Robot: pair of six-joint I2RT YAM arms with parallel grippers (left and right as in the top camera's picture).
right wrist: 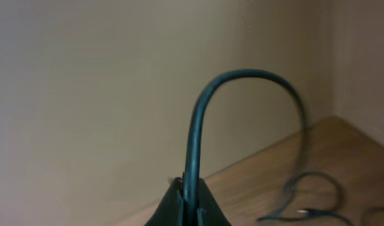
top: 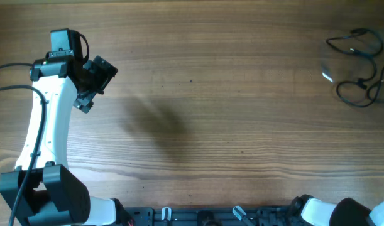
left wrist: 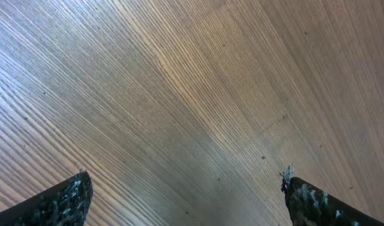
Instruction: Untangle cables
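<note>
Right now: R gripper (right wrist: 188,204) clenched on one thin black flexible cable (right wrist: 198,119); L gripper (left wrist: 185,181) released.

My right jaws pinch the cable at their tips; it arches up, then drops, blurred, twd loose loops lying on the brown wood-grain table (top: 210,94). Overhead, the bunch of cables (top: 358,70) sits at the far right edge. My left fingers (left wrist: 66,201) are spread wide over bare wood at the far left, well apart from the cables.
</note>
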